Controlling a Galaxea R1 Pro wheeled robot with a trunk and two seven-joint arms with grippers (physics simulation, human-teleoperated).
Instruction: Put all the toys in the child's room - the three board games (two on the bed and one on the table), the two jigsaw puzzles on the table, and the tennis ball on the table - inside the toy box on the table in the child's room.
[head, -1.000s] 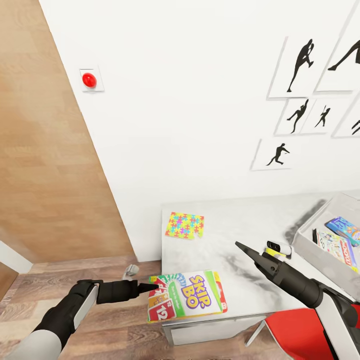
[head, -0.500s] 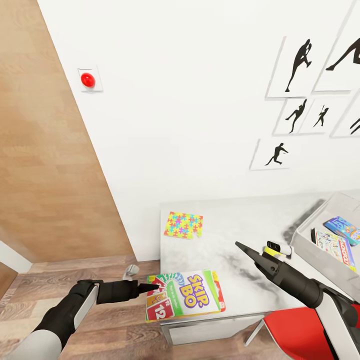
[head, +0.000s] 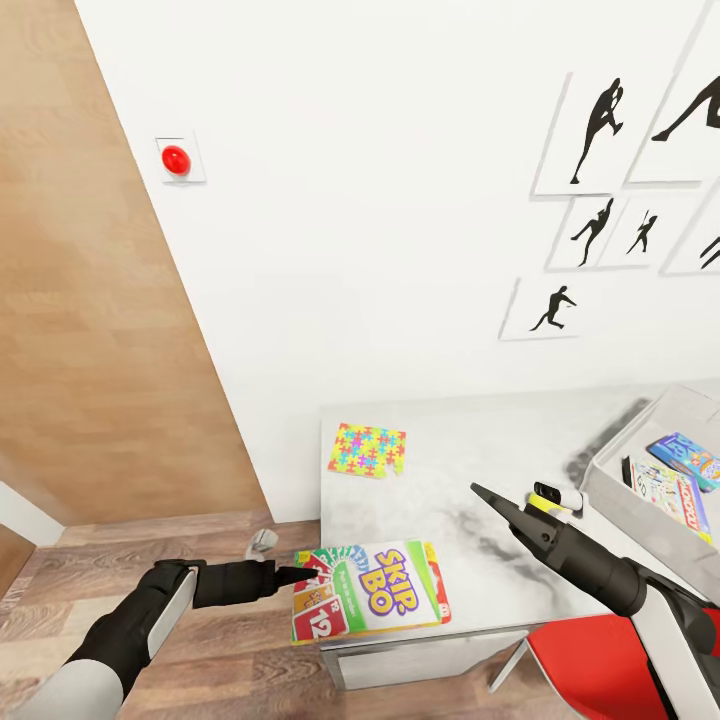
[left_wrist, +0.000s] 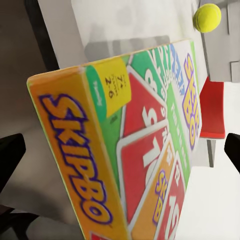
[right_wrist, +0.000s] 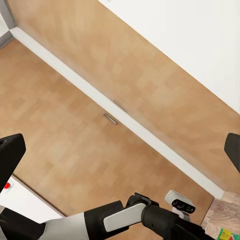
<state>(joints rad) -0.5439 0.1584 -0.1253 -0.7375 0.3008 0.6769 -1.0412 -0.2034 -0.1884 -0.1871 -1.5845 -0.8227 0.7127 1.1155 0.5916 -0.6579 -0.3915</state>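
Overhanging the table's (head: 480, 440) near-left corner for side access, Skip-Bo box (head: 372, 592) meets spread left gripper (head: 300, 576); right gripper (head: 478, 491) spread, empty.

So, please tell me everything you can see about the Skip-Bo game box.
The Skip-Bo box is a flat rectangular printed carton, green, yellow and red, with pictures of numbered cards and a purple-and-yellow title. It lies face up at the near corner of the table, one end sticking out past the edge. The left gripper is at that end, its fingers either side of the box in the wrist view; whether they touch it I cannot tell.
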